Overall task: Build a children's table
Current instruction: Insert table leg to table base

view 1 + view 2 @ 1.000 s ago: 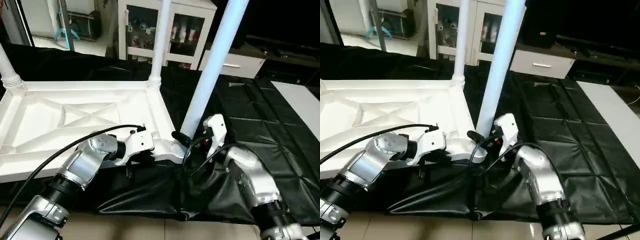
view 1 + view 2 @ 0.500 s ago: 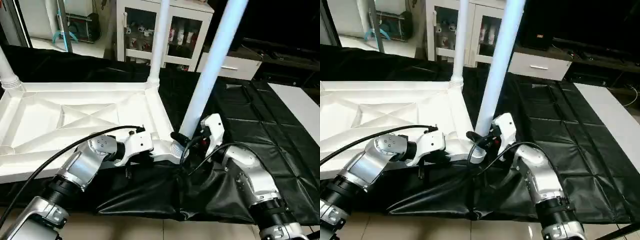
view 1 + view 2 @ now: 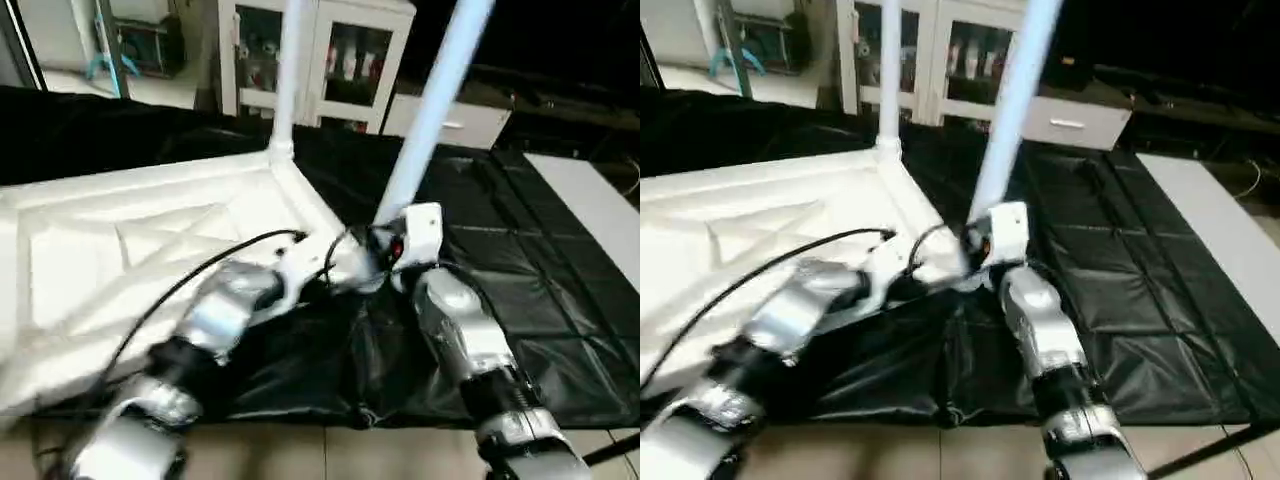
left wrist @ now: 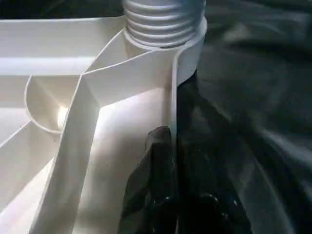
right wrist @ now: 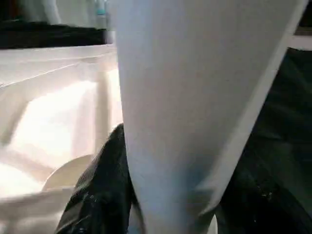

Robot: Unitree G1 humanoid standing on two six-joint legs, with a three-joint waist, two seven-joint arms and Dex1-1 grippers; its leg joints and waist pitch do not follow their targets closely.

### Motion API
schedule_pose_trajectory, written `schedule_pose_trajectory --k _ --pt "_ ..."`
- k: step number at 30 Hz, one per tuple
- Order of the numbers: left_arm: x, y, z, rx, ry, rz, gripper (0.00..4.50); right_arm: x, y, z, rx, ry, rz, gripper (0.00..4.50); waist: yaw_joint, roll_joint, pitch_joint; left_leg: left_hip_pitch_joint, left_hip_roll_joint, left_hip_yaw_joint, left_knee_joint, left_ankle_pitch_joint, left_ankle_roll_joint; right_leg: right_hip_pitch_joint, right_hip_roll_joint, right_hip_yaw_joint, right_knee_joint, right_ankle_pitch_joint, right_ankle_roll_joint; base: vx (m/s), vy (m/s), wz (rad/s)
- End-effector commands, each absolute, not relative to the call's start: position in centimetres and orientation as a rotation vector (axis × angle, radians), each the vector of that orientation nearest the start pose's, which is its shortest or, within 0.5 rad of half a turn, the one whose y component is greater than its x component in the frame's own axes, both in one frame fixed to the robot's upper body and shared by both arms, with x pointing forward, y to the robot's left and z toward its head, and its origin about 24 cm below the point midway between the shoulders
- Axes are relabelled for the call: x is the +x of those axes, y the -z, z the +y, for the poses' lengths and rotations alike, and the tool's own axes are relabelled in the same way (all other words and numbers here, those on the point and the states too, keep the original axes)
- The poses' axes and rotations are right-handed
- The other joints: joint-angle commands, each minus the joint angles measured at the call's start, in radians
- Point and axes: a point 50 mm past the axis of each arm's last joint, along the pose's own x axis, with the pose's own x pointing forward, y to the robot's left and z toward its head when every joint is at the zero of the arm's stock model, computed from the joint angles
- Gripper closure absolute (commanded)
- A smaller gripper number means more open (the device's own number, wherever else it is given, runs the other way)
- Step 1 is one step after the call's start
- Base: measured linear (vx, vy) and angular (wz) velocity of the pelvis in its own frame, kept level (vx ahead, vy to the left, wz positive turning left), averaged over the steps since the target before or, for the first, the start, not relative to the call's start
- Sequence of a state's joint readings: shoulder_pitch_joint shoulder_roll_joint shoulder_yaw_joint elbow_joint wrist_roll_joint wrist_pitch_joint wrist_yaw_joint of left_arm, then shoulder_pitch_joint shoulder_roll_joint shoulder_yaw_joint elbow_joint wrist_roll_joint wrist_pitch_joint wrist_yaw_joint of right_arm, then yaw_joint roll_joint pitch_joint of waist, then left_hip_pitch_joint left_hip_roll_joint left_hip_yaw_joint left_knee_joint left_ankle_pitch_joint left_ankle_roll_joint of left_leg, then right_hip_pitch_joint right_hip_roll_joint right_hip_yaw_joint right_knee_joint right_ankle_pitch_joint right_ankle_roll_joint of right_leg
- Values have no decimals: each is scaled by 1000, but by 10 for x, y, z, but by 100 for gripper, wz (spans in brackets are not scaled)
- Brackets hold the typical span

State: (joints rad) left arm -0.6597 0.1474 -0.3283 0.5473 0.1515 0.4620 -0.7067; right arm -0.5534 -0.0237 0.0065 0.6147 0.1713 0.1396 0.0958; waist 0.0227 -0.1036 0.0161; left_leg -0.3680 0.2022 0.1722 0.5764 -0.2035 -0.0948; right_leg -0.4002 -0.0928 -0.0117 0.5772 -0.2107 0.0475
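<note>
While the white tabletop lies upside down on the black sheet, its ribbed underside faces up; one white leg stands upright in the far corner socket, and a second leg rises, leaning a little, from the near corner socket, where its threaded end sits in the round collar.

The left gripper is closed on the side wall of the tabletop just beside that near socket; in the left wrist view one black finger lies inside the wall and the other outside, against the sheet.

The right gripper holds the lower part of the leaning leg; in the right wrist view the white tube passes between its two black fingers, which press on it from both sides, just above the socket.

Both silver forearms reach in from the near edge and meet at this corner; a black cable runs along the left arm.

Behind the table stands a white cabinet with glass doors.
</note>
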Motion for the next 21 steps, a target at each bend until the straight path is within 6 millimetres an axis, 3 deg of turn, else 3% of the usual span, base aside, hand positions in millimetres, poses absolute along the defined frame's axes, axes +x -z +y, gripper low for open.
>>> schedule_pose_trajectory --k 1,3,4,5,6,7,11,12,14,18,19,21 --pt "352 -80 52 414 812 378 450 326 14 -120 63 -55 505 264 -6 16 -25 21 16 -5 -93 -427 -69 -7 -24 14 -77 -322 -113 0 0 0" --pt "357 -91 38 399 778 331 450 331 10 -111 62 -7 498 264 3 13 -34 16 18 -2 -89 -324 -65 7 -27 15 -63 -207 -123 0 0 0" --pt "358 -97 30 388 785 304 450 333 9 -106 65 10 490 264 10 14 -36 11 18 3 -84 -235 -55 15 -25 13 -54 -112 -131 0 0 0" --pt "358 -99 27 385 786 293 450 334 9 -104 71 16 493 264 12 12 -34 14 18 9 -86 -249 -42 9 -22 10 -59 -130 -134 0 0 0" --pt "359 -102 22 394 792 271 450 335 9 -100 70 49 497 264 10 12 -33 12 16 10 -83 -311 -39 4 -24 12 -64 -198 -130 0 0 0" --pt "359 -103 20 399 796 264 450 336 9 -100 67 58 495 264 14 14 -40 11 16 9 -82 -293 -41 7 -24 12 -62 -184 -129 0 0 0" --pt "360 -100 21 414 793 260 450 337 8 -97 94 51 497 264 20 12 -42 1 12 16 -73 -117 -6 23 -16 9 -37 62 -150 13 -8 0" --pt "360 -100 21 413 790 263 450 337 8 -96 102 41 494 264 20 13 -43 4 12 18 -72 -106 5 24 -15 8 -36 83 -156 0 0 0" --pt "361 -97 23 415 783 275 450 339 7 -93 125 20 487 264 20 13 -40 5 13 19 -74 -135 9 23 -16 8 -41 42 -161 0 0 0" --pt "362 -95 26 415 778 283 450 341 3 -90 131 -38 448 264 14 13 -35 4 18 14 -82 -270 -14 16 -22 9 -58 -147 -144 0 0 0" --pt "362 -95 27 415 776 284 450 342 1 -88 158 -75 436 208 13 12 -36 4 18 13 -82 -273 -15 16 -23 9 -59 -156 -141 0 0 0" --pt "363 -94 30 418 770 286 450 344 -4 -86 184 -123 403 194 12 11 -37 3 19 13 -80 -271 -9 17 -22 9 -59 -150 -141 0 0 0"
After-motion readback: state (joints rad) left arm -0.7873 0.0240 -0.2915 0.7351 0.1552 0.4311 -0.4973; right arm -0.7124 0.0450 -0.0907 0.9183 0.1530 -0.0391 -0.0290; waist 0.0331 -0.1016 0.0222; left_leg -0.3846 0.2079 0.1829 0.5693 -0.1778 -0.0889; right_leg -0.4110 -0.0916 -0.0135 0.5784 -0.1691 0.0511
